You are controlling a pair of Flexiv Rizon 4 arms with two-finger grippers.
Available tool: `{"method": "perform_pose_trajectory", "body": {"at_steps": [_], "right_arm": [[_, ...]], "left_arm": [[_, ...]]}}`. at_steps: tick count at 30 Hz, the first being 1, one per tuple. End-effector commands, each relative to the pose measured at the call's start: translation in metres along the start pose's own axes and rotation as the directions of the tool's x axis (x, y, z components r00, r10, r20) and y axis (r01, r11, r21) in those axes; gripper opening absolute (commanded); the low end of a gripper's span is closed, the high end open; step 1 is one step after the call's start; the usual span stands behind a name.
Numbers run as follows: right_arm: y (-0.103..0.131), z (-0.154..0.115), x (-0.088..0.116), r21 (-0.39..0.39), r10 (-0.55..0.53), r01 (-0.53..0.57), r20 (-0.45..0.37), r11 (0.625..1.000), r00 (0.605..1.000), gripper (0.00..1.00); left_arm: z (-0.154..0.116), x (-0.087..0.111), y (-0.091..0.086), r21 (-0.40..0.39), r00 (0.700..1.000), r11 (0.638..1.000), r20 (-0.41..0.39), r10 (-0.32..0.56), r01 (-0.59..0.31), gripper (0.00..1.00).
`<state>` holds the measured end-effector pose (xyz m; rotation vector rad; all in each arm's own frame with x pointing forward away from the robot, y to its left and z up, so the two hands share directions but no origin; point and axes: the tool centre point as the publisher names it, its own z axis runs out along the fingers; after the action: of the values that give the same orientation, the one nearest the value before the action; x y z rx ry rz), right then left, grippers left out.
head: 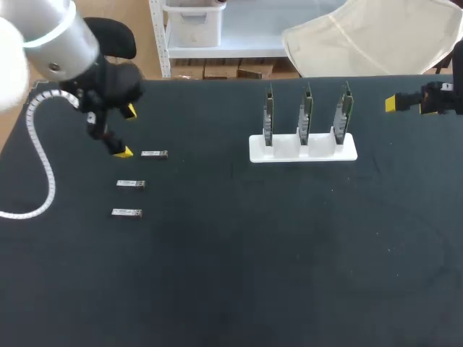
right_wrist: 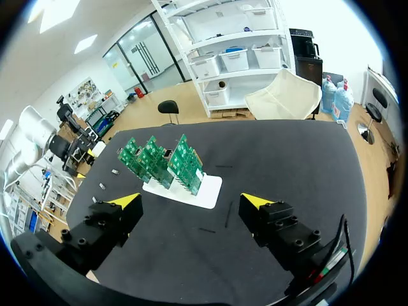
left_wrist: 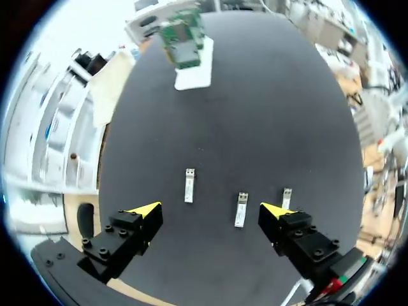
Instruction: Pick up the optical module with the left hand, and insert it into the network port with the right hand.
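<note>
Now, over at the left of the flat black bench [head: 253, 275], the left arm comes in with its white ribbed cable [head: 43, 170] looping down onto the surface. The left tool [head: 127, 131] hangs above the bench with its two yellow-tipped fingers spread wide and nothing between them. The left wrist view confirms it: the left tool [left_wrist: 210, 210] is wide open.

Just beside its lower yellow tip lie the three small silver metal optical modules [head: 131, 183], in a loose column and apart from one another. The top one [head: 154, 154] lies nearest that tip without touching it, the middle one sits a little further left, and the bottom one [head: 126, 212] is further left again. In the wrist view all three modules [left_wrist: 240, 209] lie flat on the bench, just ahead of the spread fingers.

Moving right past the middle, a white plastic stand [head: 304, 150] carries three green circuit boards [head: 307, 112], upright and side by side. The ports on them are too small to make out.

At the far right edge the right tool [head: 394, 103] hovers well apart from the stand. From its own wrist the right tool [right_wrist: 190, 201] is spread open and empty, with the stand [right_wrist: 204, 191] and boards [right_wrist: 159, 159] ahead of it.
</note>
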<state>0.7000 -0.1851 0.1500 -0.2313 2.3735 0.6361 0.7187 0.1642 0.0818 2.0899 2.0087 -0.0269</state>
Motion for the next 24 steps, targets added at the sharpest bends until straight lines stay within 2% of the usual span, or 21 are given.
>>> {"method": "perform_pose_trajectory", "body": {"at_steps": [1, 4, 7, 20, 24], "right_arm": [[0.0, 0.0, 0.0, 0.0, 0.0, 0.0, 0.0, 1.0, 1.0, 1.0], [0.0, 0.0, 0.0, 0.0, 0.0, 0.0, 0.0, 1.0, 1.0, 1.0], [0.0, 0.0, 0.0, 0.0, 0.0, 0.0, 0.0, 1.0, 1.0, 1.0], [0.0, 0.0, 0.0, 0.0, 0.0, 0.0, 0.0, 1.0, 1.0, 1.0], [0.0, 0.0, 0.0, 0.0, 0.0, 0.0, 0.0, 1.0, 1.0, 1.0]], "left_arm": [[0.015, -0.006, 0.016, 0.105, 0.977, 0.984, -0.144, 0.157, -0.143, 1.0], [0.022, -0.004, 0.022, 0.128, 0.975, 0.983, -0.164, 0.151, -0.131, 1.0], [0.03, -0.002, 0.027, 0.138, 0.961, 0.987, -0.252, 0.112, -0.079, 1.0], [0.05, 0.008, 0.035, 0.163, 0.963, 0.987, -0.265, 0.037, 0.007, 1.0], [0.056, 0.014, 0.033, 0.162, 0.97, 0.983, -0.241, -0.042, 0.083, 1.0]]}}
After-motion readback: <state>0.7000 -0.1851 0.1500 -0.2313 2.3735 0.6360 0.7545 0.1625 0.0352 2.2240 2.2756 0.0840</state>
